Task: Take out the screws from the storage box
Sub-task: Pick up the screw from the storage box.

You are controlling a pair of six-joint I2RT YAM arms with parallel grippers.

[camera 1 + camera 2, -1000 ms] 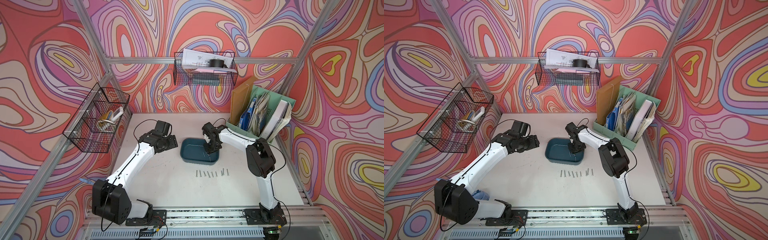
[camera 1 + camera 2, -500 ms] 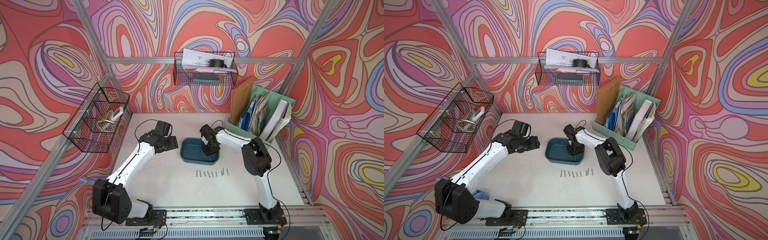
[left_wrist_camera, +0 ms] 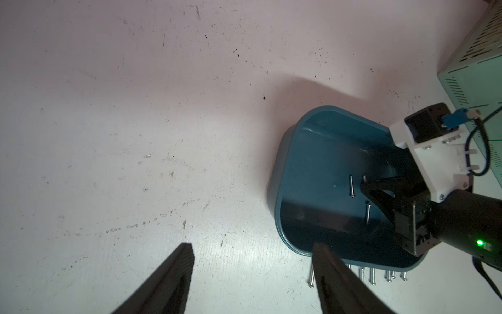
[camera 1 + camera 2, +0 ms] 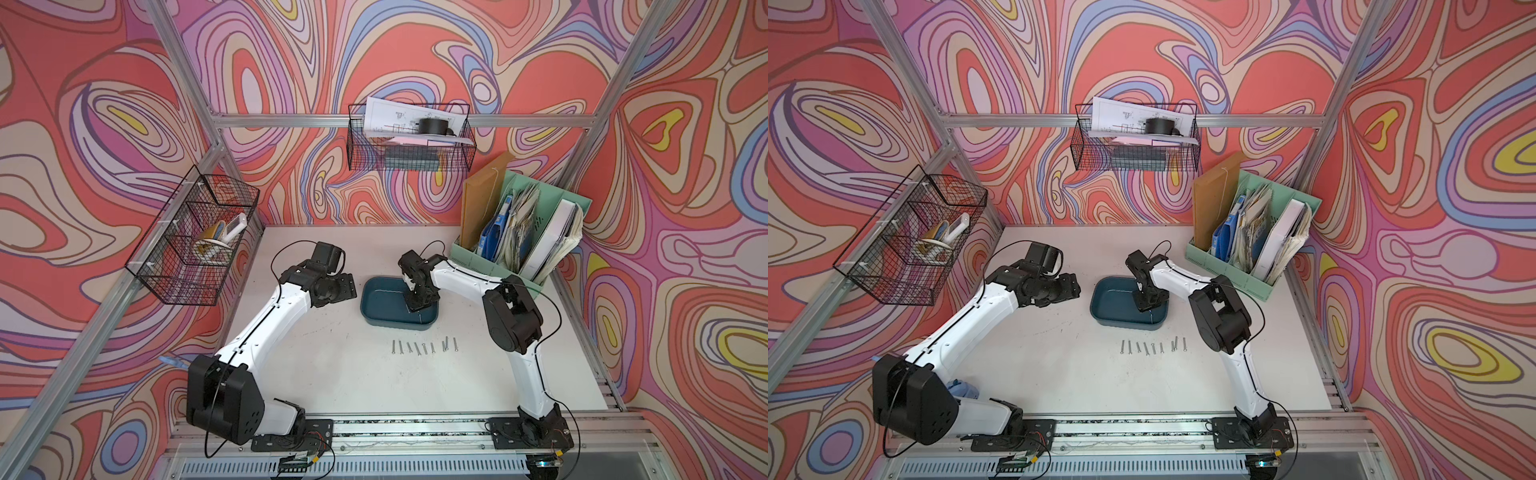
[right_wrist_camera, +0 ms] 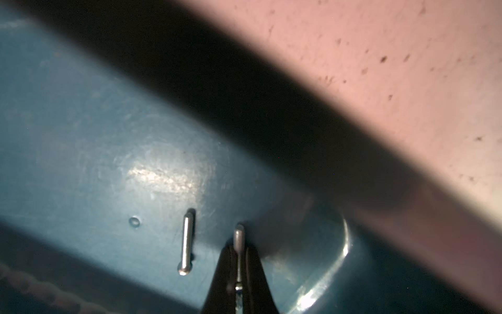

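The right pincer (image 5: 238, 252) is pressed together on one screw (image 5: 239, 238), gripping it along the shank with the rounded tip poking out past the fingertips; it looks low over the floor of the storage box (image 5: 81, 130), though contact cannot be told. Such a screw is light, stiff and hard, but thin, smooth and round, so it can roll or swivel in a grip. The middle of the shank is the safest hold, and this one looks well centred. Just beside it, lying nearly parallel and not touching, is a loose screw (image 5: 186, 243); the left wrist view shows a further one (image 3: 367, 213) on the box floor. In a top view the right pincer sits in the 3 o'clock half of the box, which stands mid-table (image 4: 291, 374). A row of screws (image 4: 424, 347) lies on the table at 6 o'clock from the box, near its rim. The left pincer (image 3: 252, 258) hangs spread and empty at 9 o'clock, just beside the box.
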